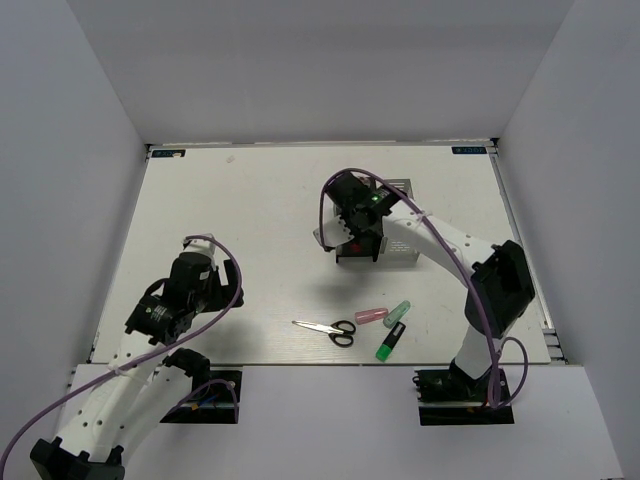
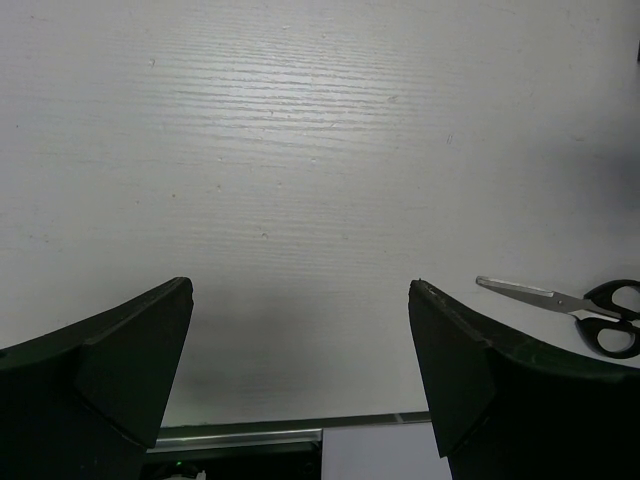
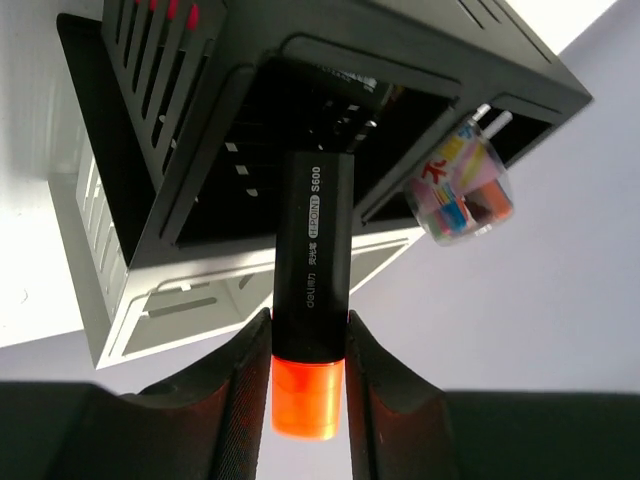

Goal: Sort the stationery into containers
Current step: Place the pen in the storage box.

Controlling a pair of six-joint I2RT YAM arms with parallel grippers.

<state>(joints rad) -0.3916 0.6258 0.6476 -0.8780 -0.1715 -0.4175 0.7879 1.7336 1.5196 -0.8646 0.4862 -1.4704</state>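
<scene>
Nearest you in the top view, the left gripper [image 1: 150, 318] hangs above the near-left area of the white wood-grain table [image 1: 250, 200]. Near the front edge lie black-handled steel scissors [image 1: 328, 329], a pale pink tube [image 1: 371, 316], a mint tube [image 1: 399, 310] and a green marker [image 1: 391, 342], these three grouped close together. The right gripper [image 1: 352, 232] sits over the black slatted organizer [image 1: 358, 255], which stands against the white slatted organizer [image 1: 405, 255].

Left wrist view: you see the left gripper [image 2: 300, 287] spread wide, with nothing between its matte black fingers [image 2: 140, 350]. The scissors [image 2: 570, 305] lie flat on the table to the right.

Right wrist view: the right gripper [image 3: 310, 335] clamps a black-barrelled marker with a glossy orange cap [image 3: 315, 240]. The barrel end points into a square compartment of the black slatted organizer [image 3: 200, 150].
</scene>
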